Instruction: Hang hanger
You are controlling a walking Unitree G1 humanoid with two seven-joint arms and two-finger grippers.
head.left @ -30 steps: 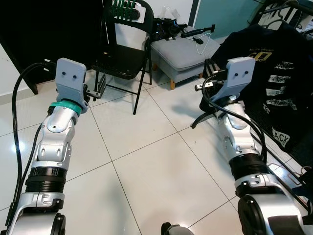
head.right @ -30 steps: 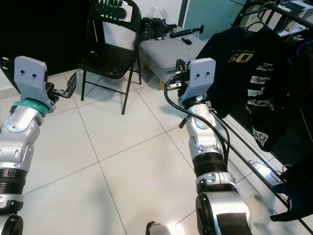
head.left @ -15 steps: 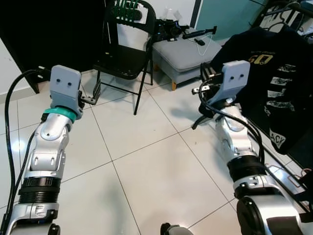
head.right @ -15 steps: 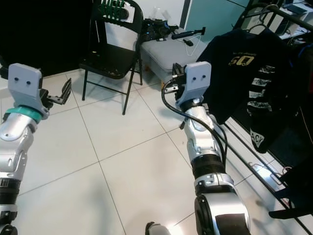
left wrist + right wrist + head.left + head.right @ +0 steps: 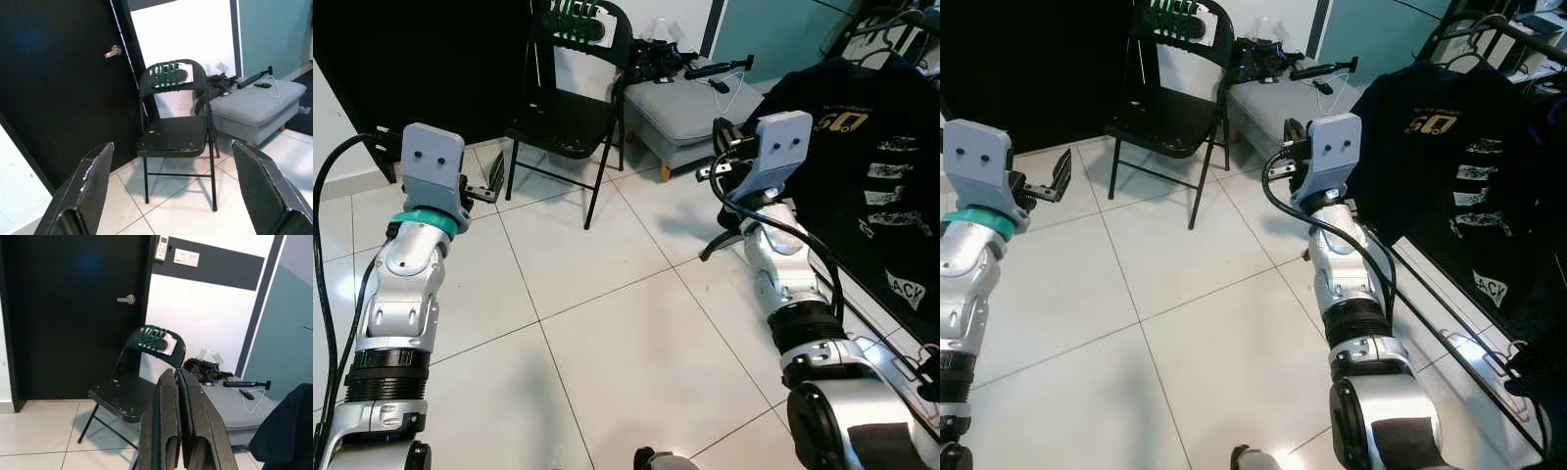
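Here both arms are raised over the white tiled floor [image 5: 607,333]. The left hand [image 5: 1050,181], at 9 o'clock, has its fingers [image 5: 88,188] spread wide apart and holds nothing. The right hand [image 5: 182,426], at 2 o'clock, has its fingers pressed together, empty. A white cable [image 5: 729,90] lies on the grey ottoman [image 5: 690,113] at 12 o'clock, beside a black folding chair [image 5: 570,117]. A black T-shirt [image 5: 1449,147] hangs on the rack [image 5: 1469,29] at 3 o'clock.
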